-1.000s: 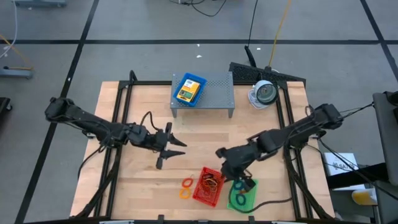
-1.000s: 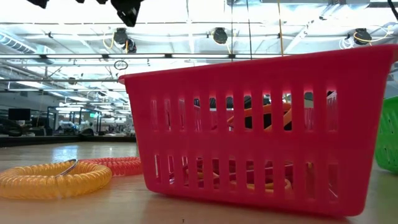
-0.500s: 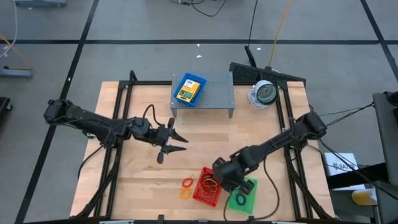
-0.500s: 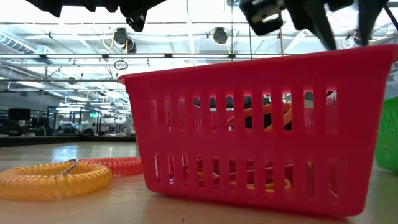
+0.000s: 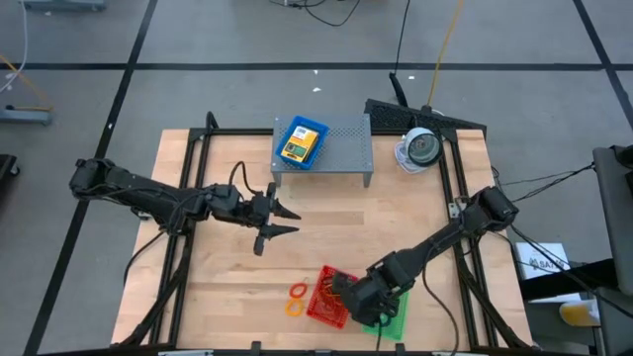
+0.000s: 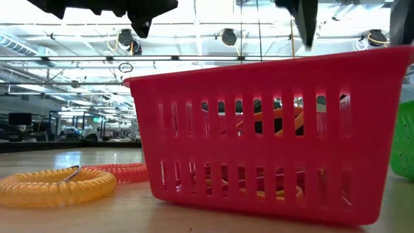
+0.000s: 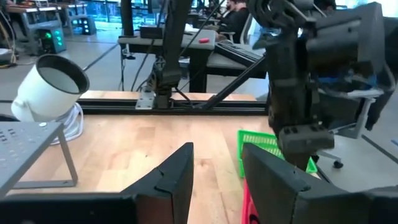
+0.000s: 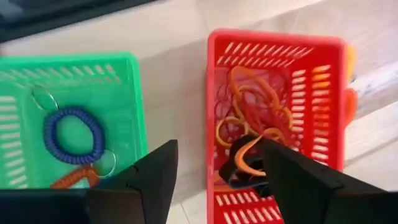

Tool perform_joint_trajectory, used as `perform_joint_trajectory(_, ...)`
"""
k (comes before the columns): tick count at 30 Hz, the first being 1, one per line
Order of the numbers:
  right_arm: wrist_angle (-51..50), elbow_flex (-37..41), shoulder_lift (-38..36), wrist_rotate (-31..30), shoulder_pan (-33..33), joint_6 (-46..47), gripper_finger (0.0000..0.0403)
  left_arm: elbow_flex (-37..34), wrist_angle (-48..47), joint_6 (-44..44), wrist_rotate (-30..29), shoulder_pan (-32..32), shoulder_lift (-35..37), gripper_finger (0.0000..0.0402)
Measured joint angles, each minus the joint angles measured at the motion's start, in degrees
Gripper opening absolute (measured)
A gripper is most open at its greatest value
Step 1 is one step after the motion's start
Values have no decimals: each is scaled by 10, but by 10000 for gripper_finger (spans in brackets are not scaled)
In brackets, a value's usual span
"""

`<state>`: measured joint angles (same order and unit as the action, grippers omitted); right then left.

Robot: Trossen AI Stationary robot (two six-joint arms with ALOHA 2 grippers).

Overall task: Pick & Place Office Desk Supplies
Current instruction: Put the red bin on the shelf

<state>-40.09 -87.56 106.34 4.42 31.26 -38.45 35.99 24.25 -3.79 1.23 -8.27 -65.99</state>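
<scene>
High view: a wooden worktop [image 5: 326, 222] on a grey floor carries a grey perforated shelf [image 5: 336, 144] with a blue-and-yellow box [image 5: 301, 142] on it, and along the near edge a red mesh tray [image 8: 277, 112] of tangled orange rubber bands [image 8: 252, 112] just beside a green mesh tray [image 8: 68, 118] holding a blue coil ring [image 8: 68, 135]. An orange ring [image 5: 294, 308] and a yellow ring [image 5: 293, 308] lie on the bare wood beside the red tray. The right end effector [image 8: 214, 171] hovers spread and empty over both trays, while the left end effector [image 5: 280, 222] hangs spread and empty above mid-worktop.
</scene>
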Motion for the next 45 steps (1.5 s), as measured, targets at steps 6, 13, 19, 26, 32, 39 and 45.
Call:
perform_joint_trajectory(6,20,0,29,0,3,-8,210,0,0,-12,-3,0,0,145)
perform_joint_trajectory(13,33,0,33,5,-1,-4,193,0,0,-10,-3,0,0,145)
perform_joint_trajectory(19,46,0,33,62,-24,19,184,0,0,-9,-3,0,0,145)
perform_joint_trajectory(26,47,1,33,82,-41,27,182,0,-1,-8,-3,0,0,145)
perform_joint_trajectory(32,62,15,33,109,-42,35,182,0,-2,3,-3,0,0,145)
perform_joint_trajectory(39,96,53,33,108,-43,41,182,0,-2,3,-3,0,0,145)
perform_joint_trajectory(45,132,87,33,108,-43,42,182,1,-3,3,-3,0,0,145)
